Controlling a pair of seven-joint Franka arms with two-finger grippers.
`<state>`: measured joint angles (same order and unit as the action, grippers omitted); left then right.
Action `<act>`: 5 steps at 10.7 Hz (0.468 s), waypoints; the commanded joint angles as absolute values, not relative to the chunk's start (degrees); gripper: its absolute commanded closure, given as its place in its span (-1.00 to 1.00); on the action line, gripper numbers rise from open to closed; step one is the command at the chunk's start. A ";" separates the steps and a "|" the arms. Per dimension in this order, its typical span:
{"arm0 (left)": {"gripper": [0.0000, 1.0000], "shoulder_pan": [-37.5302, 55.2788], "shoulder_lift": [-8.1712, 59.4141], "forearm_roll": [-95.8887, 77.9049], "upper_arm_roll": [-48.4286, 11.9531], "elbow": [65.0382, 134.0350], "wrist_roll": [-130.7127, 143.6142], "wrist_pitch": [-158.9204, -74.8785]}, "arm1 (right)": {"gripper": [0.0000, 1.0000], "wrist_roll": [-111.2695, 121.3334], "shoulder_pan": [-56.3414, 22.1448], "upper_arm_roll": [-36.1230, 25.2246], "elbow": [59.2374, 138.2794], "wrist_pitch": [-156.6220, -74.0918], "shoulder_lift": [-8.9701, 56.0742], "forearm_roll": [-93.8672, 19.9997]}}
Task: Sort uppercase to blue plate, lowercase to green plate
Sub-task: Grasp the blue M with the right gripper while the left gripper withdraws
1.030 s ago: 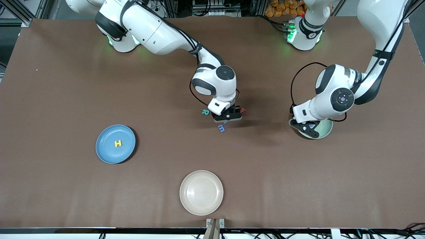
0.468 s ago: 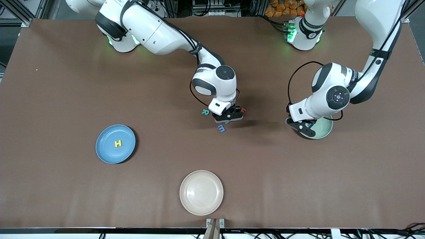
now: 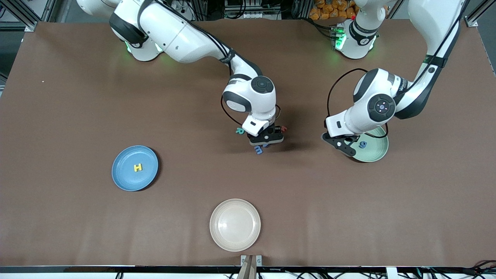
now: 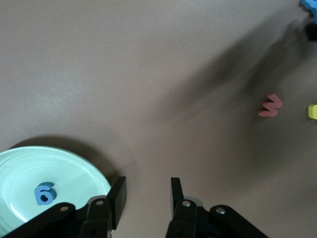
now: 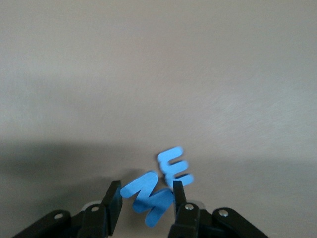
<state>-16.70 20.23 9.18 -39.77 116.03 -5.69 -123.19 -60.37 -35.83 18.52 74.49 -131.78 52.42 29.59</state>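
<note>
- The right gripper (image 3: 266,138), at the centre of the front view, is pinching the blue M (image 5: 148,196) between its fingers.
- The blue m (image 5: 174,166) is lying just beside it on the table (image 3: 77,217).
- The left gripper (image 4: 146,194), right of centre in the front view, is hanging with jaws apart and empty beside the green plate (image 3: 378,153), which is holding the blue g (image 3: 362,144).
- The yellow H (image 3: 137,167) is sitting in the blue plate (image 3: 122,178), left of centre.
- The red w (image 4: 270,105) is lying on the table.

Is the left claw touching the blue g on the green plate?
Apart. The left wrist view shows the left claw open, with bare green plate between it and the blue g.
</note>
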 commanded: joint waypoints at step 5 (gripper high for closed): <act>0.11 -13.20 19.95 9.14 -40.78 116.01 -6.32 -126.28 | 1.00 -30.56 -15.16 18.81 86.98 -118.21 30.89 10.31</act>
